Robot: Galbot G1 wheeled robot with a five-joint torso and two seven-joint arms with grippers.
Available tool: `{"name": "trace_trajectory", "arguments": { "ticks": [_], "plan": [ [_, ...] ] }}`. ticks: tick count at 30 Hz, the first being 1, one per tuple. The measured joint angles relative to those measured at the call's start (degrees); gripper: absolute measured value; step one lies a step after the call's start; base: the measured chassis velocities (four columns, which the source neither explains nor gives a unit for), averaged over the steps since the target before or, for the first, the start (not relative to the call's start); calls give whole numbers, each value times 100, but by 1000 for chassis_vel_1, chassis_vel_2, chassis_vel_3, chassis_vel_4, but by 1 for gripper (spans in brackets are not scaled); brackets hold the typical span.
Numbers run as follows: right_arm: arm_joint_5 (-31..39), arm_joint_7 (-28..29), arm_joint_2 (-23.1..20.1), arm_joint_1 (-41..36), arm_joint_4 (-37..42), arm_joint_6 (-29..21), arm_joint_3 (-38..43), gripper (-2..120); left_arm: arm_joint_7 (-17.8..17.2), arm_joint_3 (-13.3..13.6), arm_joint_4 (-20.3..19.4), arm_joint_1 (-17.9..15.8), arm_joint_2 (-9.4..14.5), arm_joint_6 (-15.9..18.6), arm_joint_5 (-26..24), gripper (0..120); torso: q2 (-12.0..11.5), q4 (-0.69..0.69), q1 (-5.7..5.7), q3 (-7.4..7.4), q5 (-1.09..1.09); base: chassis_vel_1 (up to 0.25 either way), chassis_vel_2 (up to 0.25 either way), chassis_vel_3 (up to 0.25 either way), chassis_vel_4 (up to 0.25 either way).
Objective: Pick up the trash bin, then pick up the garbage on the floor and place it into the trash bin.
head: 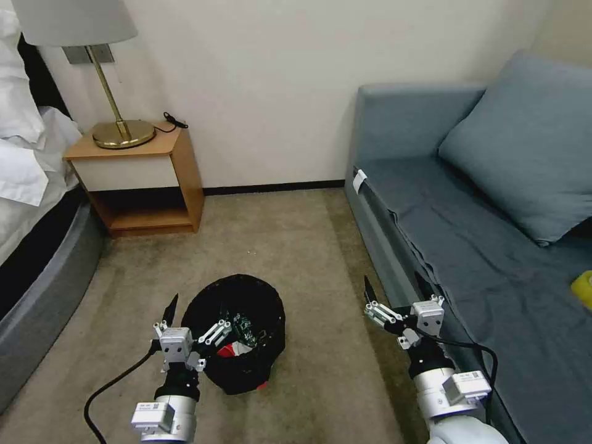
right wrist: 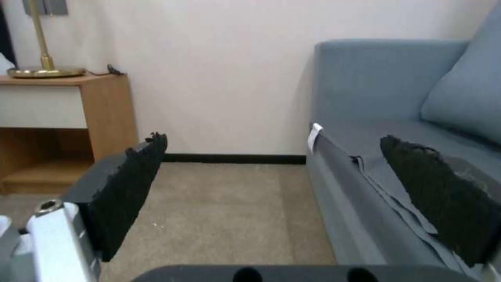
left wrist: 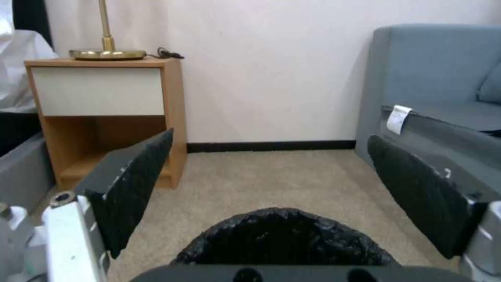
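hovering left claw (head: 196, 313) spread over trash bin (head: 237, 370), garbage (head: 242, 336) inside

The left gripper (left wrist: 269, 196) is spread wide, with its black pads (left wrist: 138, 184) apart above the carpet (left wrist: 271, 180). The trash bin (left wrist: 284, 241) sits low between them, untouched. A nightstand (left wrist: 104, 113) and a sofa (left wrist: 433, 98) flank the wall.

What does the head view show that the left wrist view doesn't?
Head view alone: litter inside the bin, the right gripper open beside the sofa, a cushion, the lampshade and a yellow thing on the sofa.

Left wrist view alone: the left gripper's ribbed pads close up, spread open over the bin's rim.

Both: bin, nightstand, lamp base, carpet, wall, sofa.
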Motion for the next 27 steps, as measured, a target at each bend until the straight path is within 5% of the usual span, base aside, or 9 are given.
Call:
{"name": "trace_trajectory", "arguments": {
  "ticks": [27],
  "plan": [
    [5,4,-3,5,0,-12,-1,100,-10,0,0,-3,-1,12,-2,100,0,0,0,0,0,0,0,0,0]
  ]
}}
